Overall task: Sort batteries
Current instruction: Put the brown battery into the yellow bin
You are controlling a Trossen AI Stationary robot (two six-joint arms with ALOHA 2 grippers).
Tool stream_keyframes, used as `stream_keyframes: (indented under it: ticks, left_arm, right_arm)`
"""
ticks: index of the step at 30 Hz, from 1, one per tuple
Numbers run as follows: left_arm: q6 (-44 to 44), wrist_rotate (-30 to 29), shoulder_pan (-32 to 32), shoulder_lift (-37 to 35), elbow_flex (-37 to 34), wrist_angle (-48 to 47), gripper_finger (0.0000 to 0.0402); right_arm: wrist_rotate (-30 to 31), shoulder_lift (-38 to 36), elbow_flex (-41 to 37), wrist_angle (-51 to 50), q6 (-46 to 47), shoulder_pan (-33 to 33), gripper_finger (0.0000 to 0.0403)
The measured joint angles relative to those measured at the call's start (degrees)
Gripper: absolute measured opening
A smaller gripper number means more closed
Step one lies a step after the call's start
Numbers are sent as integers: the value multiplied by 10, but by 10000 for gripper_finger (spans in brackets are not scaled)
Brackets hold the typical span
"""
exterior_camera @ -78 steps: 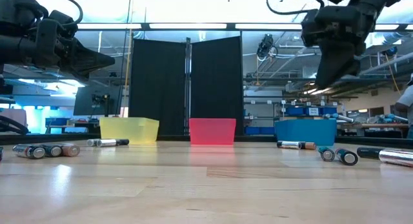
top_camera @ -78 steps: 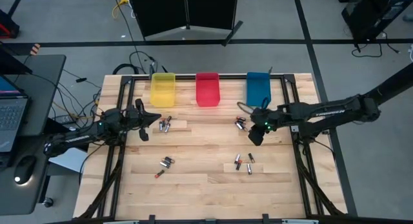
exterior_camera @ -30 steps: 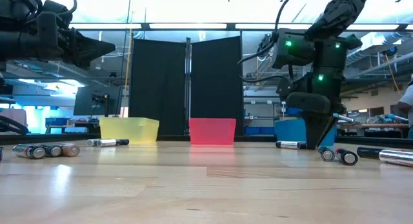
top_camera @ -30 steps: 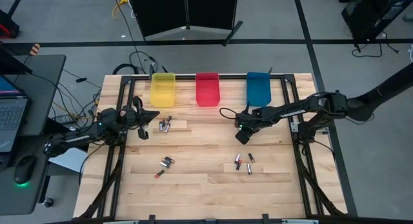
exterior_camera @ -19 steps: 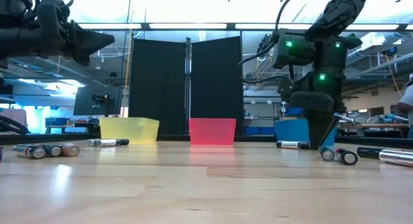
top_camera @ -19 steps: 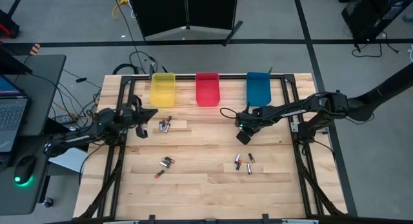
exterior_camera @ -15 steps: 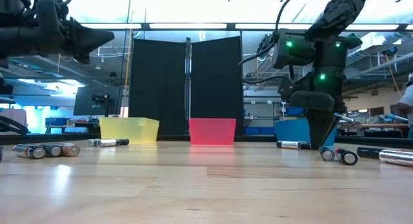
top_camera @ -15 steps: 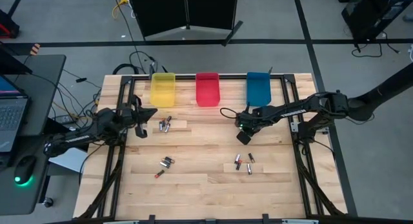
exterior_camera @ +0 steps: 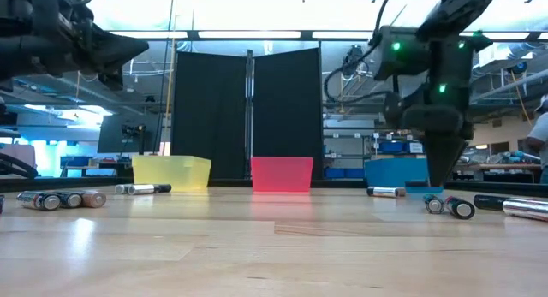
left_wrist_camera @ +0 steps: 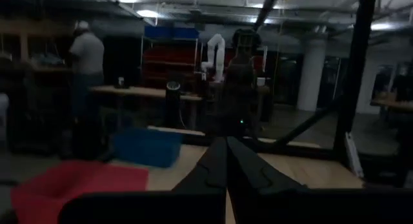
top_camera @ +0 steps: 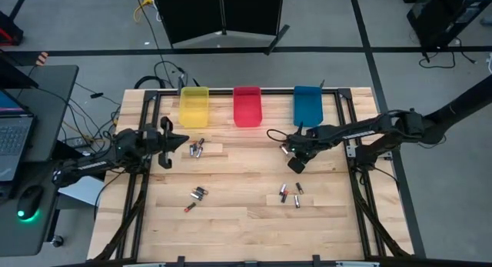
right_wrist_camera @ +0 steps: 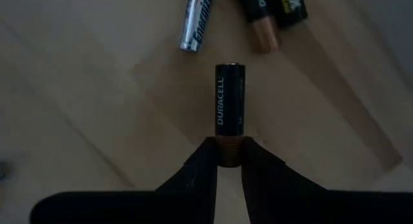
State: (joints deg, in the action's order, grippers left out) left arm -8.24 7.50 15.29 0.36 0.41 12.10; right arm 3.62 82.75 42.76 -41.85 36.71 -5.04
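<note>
My right gripper [top_camera: 295,164] [exterior_camera: 439,186] [right_wrist_camera: 229,150] points down over the table's right half, below the blue bin [top_camera: 307,104], shut on a black and copper battery [right_wrist_camera: 230,101]. Just beyond it, a silvery battery [right_wrist_camera: 197,20] and two dark and copper ones [right_wrist_camera: 258,17] lie on their sides on the wood. Other batteries lie in small groups on the table [top_camera: 196,149] [top_camera: 199,194] [top_camera: 290,194]. My left gripper [top_camera: 178,140] [left_wrist_camera: 226,146] hovers shut, high over the left side, level with the batteries near the yellow bin [top_camera: 194,105]. My right gripper pinches the battery by its copper end [right_wrist_camera: 230,146], only that end between the two fingertips. The fingers come from above, pointing down, and the battery sticks out across them, about level. It looks lifted just clear of the wood.
Yellow, red [top_camera: 246,105] and blue bins stand in a row at the table's far edge. A black frame rail [top_camera: 346,128] runs along each side of the table. Bare wood lies in the middle between the battery groups. A person [left_wrist_camera: 84,56] stands in the room beyond.
My right gripper has moved a little toward the table's right edge and risen slightly, carrying the battery with it. A silvery battery that it covered in the high view now shows beside it. My left gripper has stayed high and nearly still.
</note>
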Motion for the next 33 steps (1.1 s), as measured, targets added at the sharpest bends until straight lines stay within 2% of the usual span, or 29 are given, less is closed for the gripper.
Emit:
stream_keyframes:
  ticks: [6,10,13,16,20,24,29,33]
  left_arm:
    - [-43,3,0,35,0,3,63]
    - [-34,-1,0,87,0,99,76]
    - [-26,23,0,132,0,167,69]
    - [-40,34,0,183,5,163,56]
    - [-38,-20,0,261,6,217,56]
    - [-44,-23,0,333,8,317,84]
    - [-114,-8,-4,416,8,406,131]
    - [-97,-9,-30,487,14,480,151]
  right_arm:
    - [33,-60,0,65,8,34,58]
    - [57,-69,1,182,-35,53,58]
    - [65,-56,1,294,-89,59,58]
    - [61,-28,1,406,-139,59,58]
    - [54,24,1,553,-204,57,58]
    - [25,77,2,698,-250,45,58]
    - [-6,135,2,842,-280,32,57]
    - [-26,170,2,921,-320,34,57]
